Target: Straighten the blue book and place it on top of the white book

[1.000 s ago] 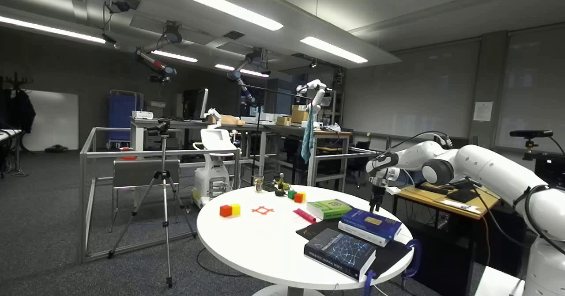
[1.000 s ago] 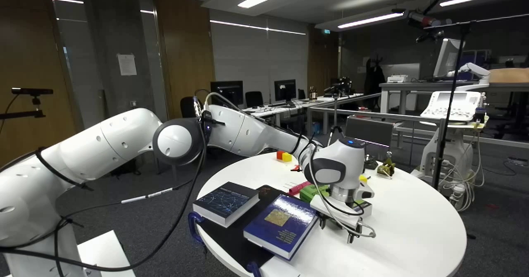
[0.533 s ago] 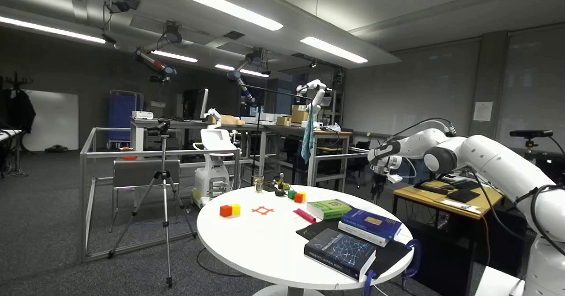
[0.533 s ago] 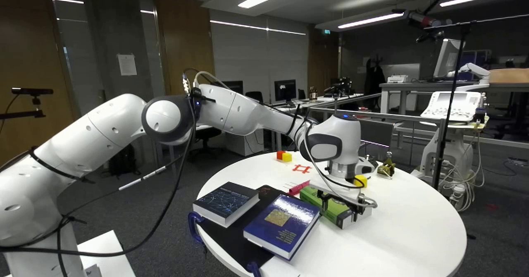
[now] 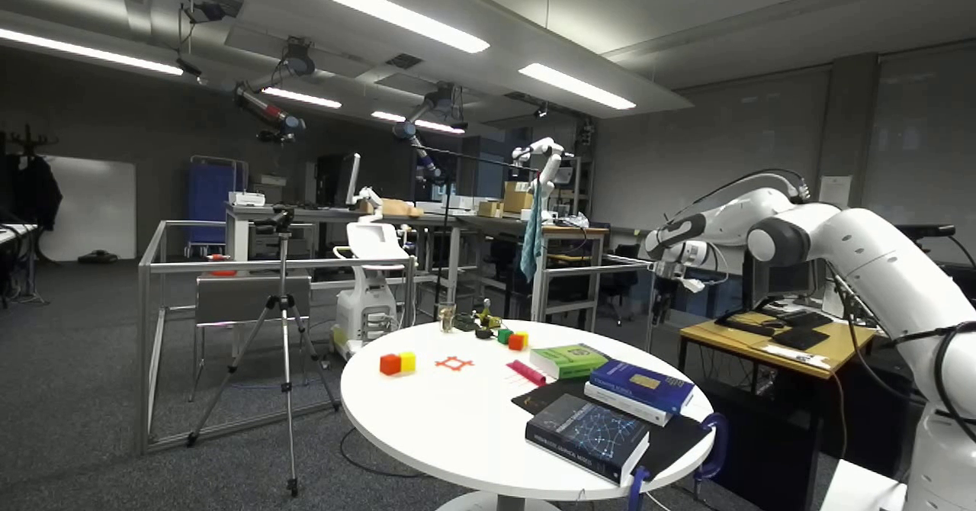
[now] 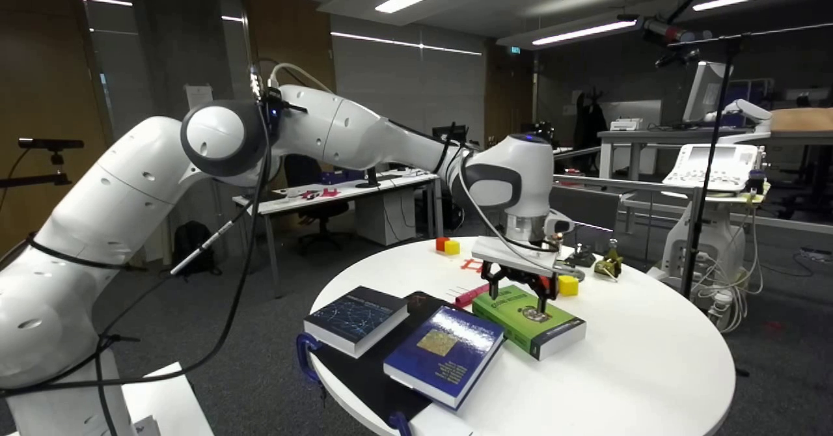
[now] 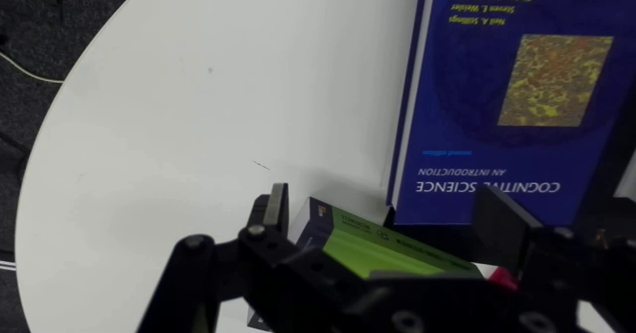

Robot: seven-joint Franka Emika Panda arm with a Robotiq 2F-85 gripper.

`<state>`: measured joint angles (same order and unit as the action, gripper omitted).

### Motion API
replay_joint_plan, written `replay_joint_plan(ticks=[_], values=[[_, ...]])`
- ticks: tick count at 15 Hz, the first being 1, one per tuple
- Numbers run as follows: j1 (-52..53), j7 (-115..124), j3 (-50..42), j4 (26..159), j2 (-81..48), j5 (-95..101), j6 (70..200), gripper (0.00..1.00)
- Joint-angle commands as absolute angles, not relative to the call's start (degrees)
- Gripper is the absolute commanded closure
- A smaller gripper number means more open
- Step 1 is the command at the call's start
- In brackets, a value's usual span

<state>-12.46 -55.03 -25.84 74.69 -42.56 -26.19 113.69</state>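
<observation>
Jaws spread wide and empty, gripper (image 6: 517, 300) above the table (image 6: 625, 371), blue book (image 5: 640, 384) flat on the white book (image 5: 625, 403)

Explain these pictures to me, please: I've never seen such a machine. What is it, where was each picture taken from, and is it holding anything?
The machine is a white, jointed robot arm ending in a black, two-fingered gripper, its hand. Two pictures come from cameras standing outside the robot; the close, downward picture comes from a camera on its wrist, so dark fingers poke in from the bottom.

On the round white table, a blue hardcover book lies on top of a white rectangular book. Also there are a thick near-black book with a pale line pattern, a thick green rectangular book, a pink tube-shaped thing and small coloured cubes.

The gripper hangs open above the table, holding nothing.
</observation>
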Motion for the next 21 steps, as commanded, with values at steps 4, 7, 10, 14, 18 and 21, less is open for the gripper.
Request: replay_joint_plan(ticks=[4, 7, 10, 14, 18, 21], values=[[-14.3, -59.5, -25.1, 87.0, -29.0, -31.7, 106.8, 0.00], [-23.6, -58.4, -15.1, 89.1, -24.6, -30.2, 106.0, 0.00], [-25.8, -56.5, -12.9, 85.9, -27.1, -28.5, 106.4, 0.00], [-27.0, -56.5, -11.8, 85.9, -27.2, -28.3, 106.1, 0.00], [-27.0, -56.5, -11.4, 85.9, -27.7, -28.3, 106.2, 0.00], [-27.0, -56.5, -11.4, 85.8, -27.7, -28.3, 106.2, 0.00]])
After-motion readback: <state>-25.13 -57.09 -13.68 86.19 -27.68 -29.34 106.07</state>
